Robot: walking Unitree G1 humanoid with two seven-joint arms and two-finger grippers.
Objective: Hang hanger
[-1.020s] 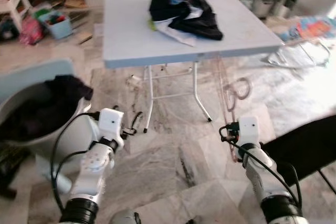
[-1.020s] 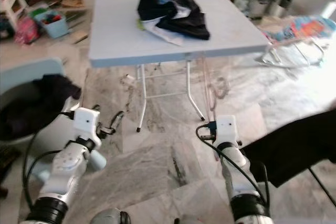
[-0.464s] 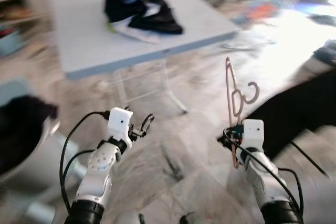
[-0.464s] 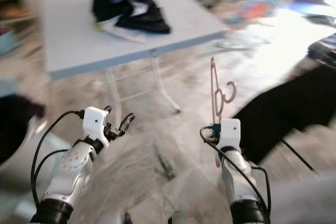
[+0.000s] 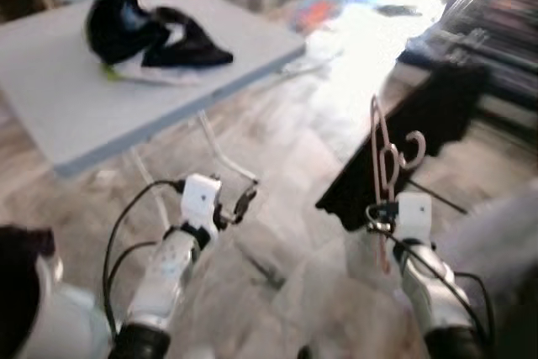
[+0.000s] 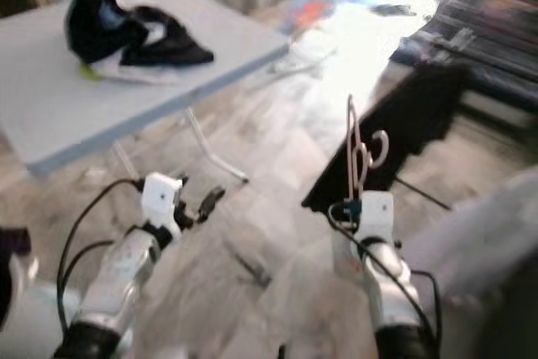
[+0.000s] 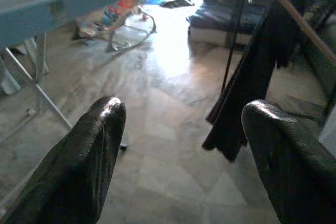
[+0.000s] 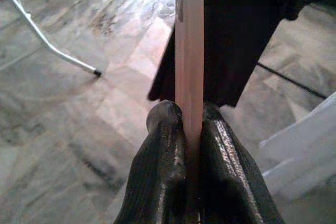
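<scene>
Hanger (image 5: 382,166), pale pink, stands upright in the right gripper (image 8: 191,129), whose jaws are clamped tight on its flat bar, hook end above. Just beyond those jaws hangs a black garment (image 5: 403,136) over the marble floor (image 5: 277,157). The left gripper (image 7: 181,145) is held forward with its jaws wide and empty. Farther off to its left stands a worktop (image 5: 67,115) carrying a heap of dark clothes (image 5: 143,35).

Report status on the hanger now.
Right hand shut on pink hanger, held upright, hook on top. Left hand open, holding nothing. Hanger not yet hung; black garment hangs just ahead.
</scene>
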